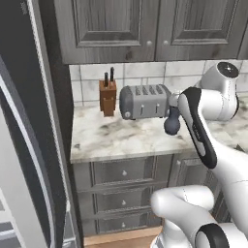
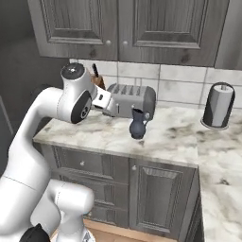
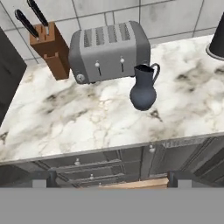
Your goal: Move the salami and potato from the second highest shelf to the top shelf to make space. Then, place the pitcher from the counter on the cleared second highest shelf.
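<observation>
The gripper (image 3: 109,178) sits nearest the lens in the hand view, its two dark tips standing wide apart with nothing between them. Ahead of it and slightly to its right stands the pitcher (image 3: 144,89), a dark blue-grey jug, upright on the counter (image 3: 78,122), handle turned toward the right side. It is well apart from the tips; no contact yet.

Judgement: the step in hand appears to be the approach to the pitcher, the last part of the task. The shelves, salami and potato cannot be checked from here. The next move calls for bringing the open jaws forward and down over the counter edge, centring them on the jug's body or neck, and closing without tipping it.

Just behind the pitcher, close to it, stands a grey toaster (image 3: 109,51); a careless approach could knock it. Farther left is a wooden knife block (image 3: 49,49). A dark paper-towel holder (image 2: 218,105) stands far right. The counter is white marble-look over dark grey drawers (image 3: 87,166), with a tiled wall and grey cabinets (image 1: 145,24) above.
</observation>
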